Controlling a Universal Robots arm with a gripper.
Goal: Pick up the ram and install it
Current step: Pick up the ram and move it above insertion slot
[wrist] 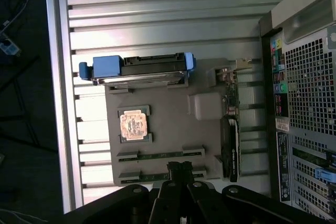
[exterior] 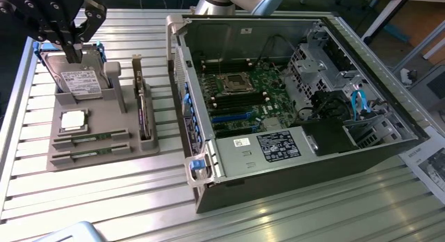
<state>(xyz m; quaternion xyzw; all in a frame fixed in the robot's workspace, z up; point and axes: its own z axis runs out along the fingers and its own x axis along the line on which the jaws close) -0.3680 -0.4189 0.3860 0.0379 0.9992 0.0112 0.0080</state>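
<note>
Two thin green ram sticks (exterior: pixel 90 138) (exterior: pixel 90 152) lie on edge in the front slots of a grey holder (exterior: pixel 104 109). In the wrist view they are the two narrow strips (wrist: pixel 160 155) (wrist: pixel 152 174) at the holder's near end. My gripper (exterior: pixel 72 55) hangs above the holder, over the hard drive end in the exterior view, with its fingers shut and nothing between them. In the wrist view my gripper (wrist: pixel 181 169) points down over the ram slots, well above them.
The holder also carries a hard drive with blue rails (exterior: pixel 83 80), a square silver CPU (exterior: pixel 74 120) and an upright dark expansion card (exterior: pixel 143 109). An open computer case (exterior: pixel 361 59) with its motherboard (exterior: pixel 243 96) lies at the exterior view's right on a slatted metal table (exterior: pixel 104 200).
</note>
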